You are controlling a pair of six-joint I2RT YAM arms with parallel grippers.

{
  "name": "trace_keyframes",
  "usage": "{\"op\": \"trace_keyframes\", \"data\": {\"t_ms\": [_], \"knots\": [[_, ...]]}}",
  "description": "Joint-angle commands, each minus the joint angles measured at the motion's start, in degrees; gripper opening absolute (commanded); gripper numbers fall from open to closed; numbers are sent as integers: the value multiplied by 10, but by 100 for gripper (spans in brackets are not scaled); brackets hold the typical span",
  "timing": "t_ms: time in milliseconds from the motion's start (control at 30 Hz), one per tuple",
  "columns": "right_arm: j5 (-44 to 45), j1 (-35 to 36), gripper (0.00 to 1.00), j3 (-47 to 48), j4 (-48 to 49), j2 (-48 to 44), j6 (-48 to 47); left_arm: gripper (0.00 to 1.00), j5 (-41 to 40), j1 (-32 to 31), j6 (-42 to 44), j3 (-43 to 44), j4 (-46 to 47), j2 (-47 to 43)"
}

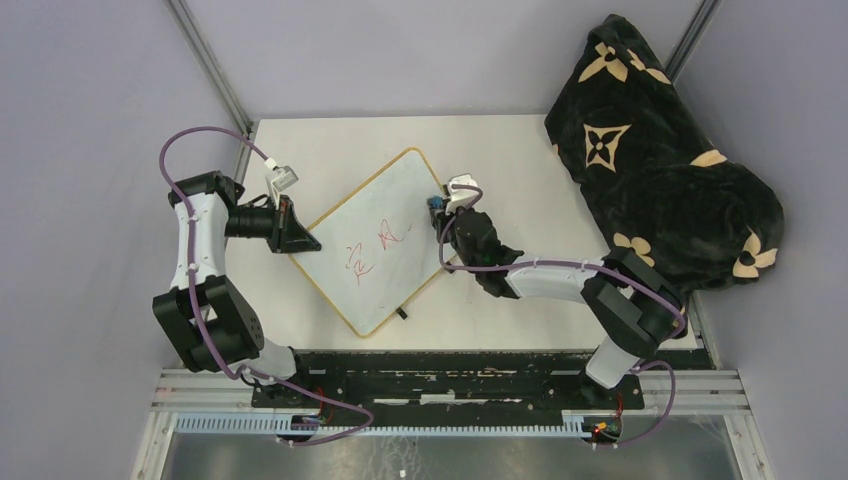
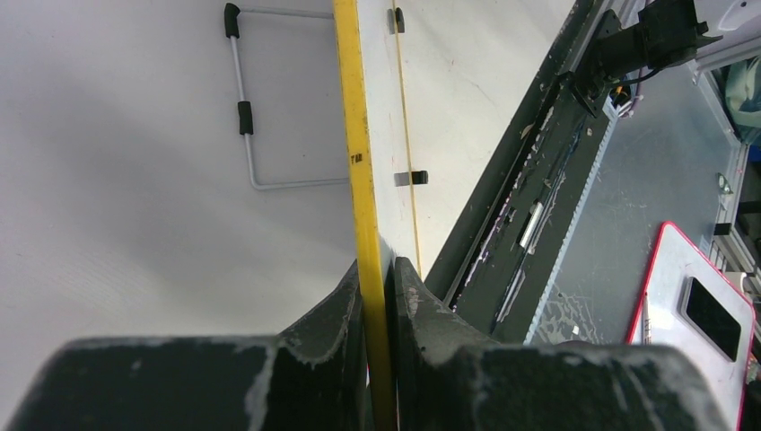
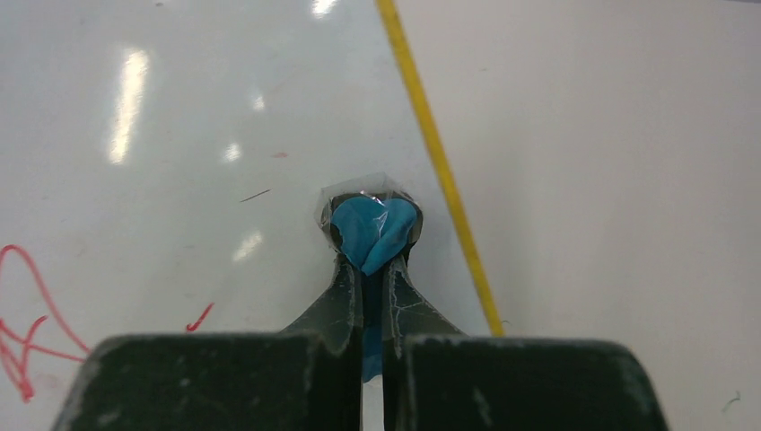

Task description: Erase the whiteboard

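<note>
One whiteboard [image 1: 385, 215], two claws [image 1: 300, 238] [image 1: 440, 208], one cloth [image 3: 372, 229], one blanket [image 1: 660, 170]

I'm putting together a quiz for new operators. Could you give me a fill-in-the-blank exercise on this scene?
1. The left gripper is shut on the ____ frame of the whiteboard.
2. The wad pinched by the right gripper is ____.
3. The handwriting on the whiteboard is ____.
Missing words: yellow; blue; red.
</note>
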Motion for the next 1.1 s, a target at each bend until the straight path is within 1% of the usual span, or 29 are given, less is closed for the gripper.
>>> {"op": "trace_keyframes", "data": {"t_ms": [0, 67, 200, 300, 633, 767, 867, 933, 1067], "knots": [[10, -27, 1, 1, -25, -25, 7, 3, -33, -8, 56, -7, 28, -12], [1, -27, 1, 2, -29, -27, 9, 3, -33, -8, 56, -7, 28, -12], [-48, -15, 1, 9, -23, -16, 32, 3, -30, -8, 55, -6, 28, -10], [-32, 23, 1, 26, -20, 0, 22, 3, -29, -8, 55, -6, 28, -10], [-28, 114, 1, 67, 0, 56, 23, 3, -32, -7, 54, -8, 28, -12], [-20, 131, 1, 69, 8, 63, 25, 3, -30, -8, 54, -8, 28, -12], [8, 132, 1, 54, 12, 58, 21, 3, -33, -9, 54, -8, 28, -13], [53, 130, 1, 43, 6, 48, 12, 3, -33, -9, 54, -9, 28, -12], [99, 112, 1, 14, -11, 11, 1, 3, -32, -9, 54, -8, 28, -12]]}}
